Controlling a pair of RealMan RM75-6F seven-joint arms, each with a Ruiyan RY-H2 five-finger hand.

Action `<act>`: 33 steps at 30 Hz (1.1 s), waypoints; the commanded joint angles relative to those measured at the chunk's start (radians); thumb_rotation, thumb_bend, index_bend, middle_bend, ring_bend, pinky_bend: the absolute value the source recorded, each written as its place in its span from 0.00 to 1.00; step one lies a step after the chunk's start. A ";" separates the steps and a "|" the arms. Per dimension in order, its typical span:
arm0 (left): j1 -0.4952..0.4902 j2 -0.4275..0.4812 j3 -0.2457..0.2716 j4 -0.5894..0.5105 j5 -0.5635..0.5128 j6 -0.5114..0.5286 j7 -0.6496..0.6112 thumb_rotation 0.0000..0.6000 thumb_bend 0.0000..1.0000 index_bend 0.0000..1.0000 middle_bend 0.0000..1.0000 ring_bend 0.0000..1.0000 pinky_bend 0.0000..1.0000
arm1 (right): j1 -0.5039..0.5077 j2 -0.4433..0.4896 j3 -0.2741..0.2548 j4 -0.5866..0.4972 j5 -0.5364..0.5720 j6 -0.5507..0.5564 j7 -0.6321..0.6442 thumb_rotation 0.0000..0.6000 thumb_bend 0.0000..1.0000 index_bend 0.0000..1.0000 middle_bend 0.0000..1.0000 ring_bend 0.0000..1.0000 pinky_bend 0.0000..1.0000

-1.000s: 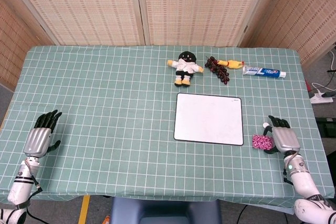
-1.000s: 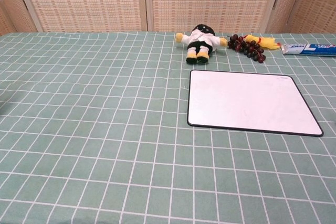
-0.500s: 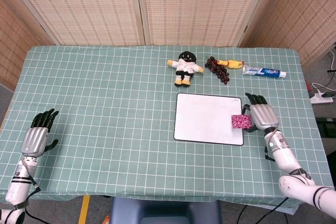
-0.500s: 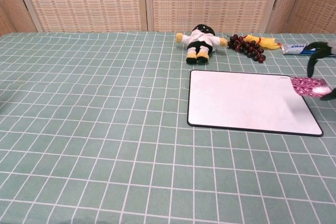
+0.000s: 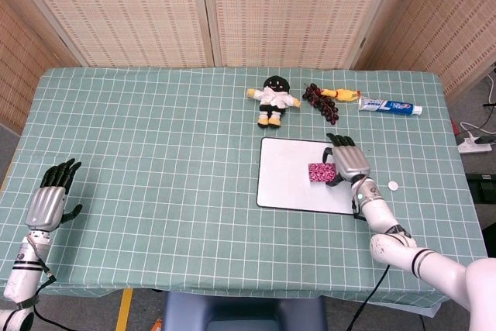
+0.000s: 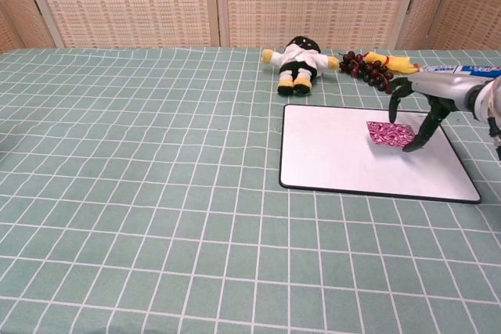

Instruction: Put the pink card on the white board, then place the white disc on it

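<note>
Pink card [image 5: 318, 171] is over the white board [image 5: 291, 180] now, pinched in your right hand [image 5: 348, 163], carried in from the board's right edge half a second ago. White disc [image 5: 393, 186] lies uncovered on the worktop [image 5: 155, 153] right of the board; your left hand [image 5: 48, 203] hovers open at the near-left edge.

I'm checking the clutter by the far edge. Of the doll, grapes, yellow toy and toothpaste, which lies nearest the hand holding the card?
The grapes: they lie just beyond the board's far edge, almost straight ahead of the right hand, closer than the others.
</note>
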 commanded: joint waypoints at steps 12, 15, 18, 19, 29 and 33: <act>0.001 -0.003 0.004 0.004 0.009 0.011 -0.001 1.00 0.22 0.00 0.00 0.00 0.00 | 0.027 0.000 -0.012 -0.028 0.052 0.021 -0.058 1.00 0.00 0.34 0.00 0.00 0.00; 0.001 -0.004 0.005 0.005 0.009 0.009 0.001 1.00 0.22 0.00 0.00 0.00 0.00 | 0.033 0.002 -0.015 -0.029 0.070 0.016 -0.067 1.00 0.00 0.30 0.00 0.00 0.00; 0.001 -0.003 0.002 0.007 0.006 0.008 -0.002 1.00 0.22 0.00 0.00 0.00 0.00 | 0.034 0.009 -0.020 -0.034 0.077 0.023 -0.075 1.00 0.00 0.29 0.00 0.00 0.00; 0.001 -0.003 0.001 0.007 0.004 0.008 -0.003 1.00 0.22 0.00 0.00 0.00 0.00 | 0.031 0.016 -0.023 -0.041 0.076 0.031 -0.079 1.00 0.00 0.30 0.00 0.00 0.00; 0.000 -0.003 0.005 0.004 0.006 0.000 -0.009 1.00 0.22 0.00 0.00 0.00 0.00 | -0.059 0.166 -0.071 -0.061 0.173 0.100 -0.160 1.00 0.00 0.39 0.00 0.00 0.00; -0.005 -0.007 0.005 0.000 0.011 0.002 -0.003 1.00 0.22 0.00 0.00 0.00 0.00 | -0.092 0.180 -0.084 0.021 0.230 0.031 -0.115 1.00 0.01 0.40 0.00 0.00 0.00</act>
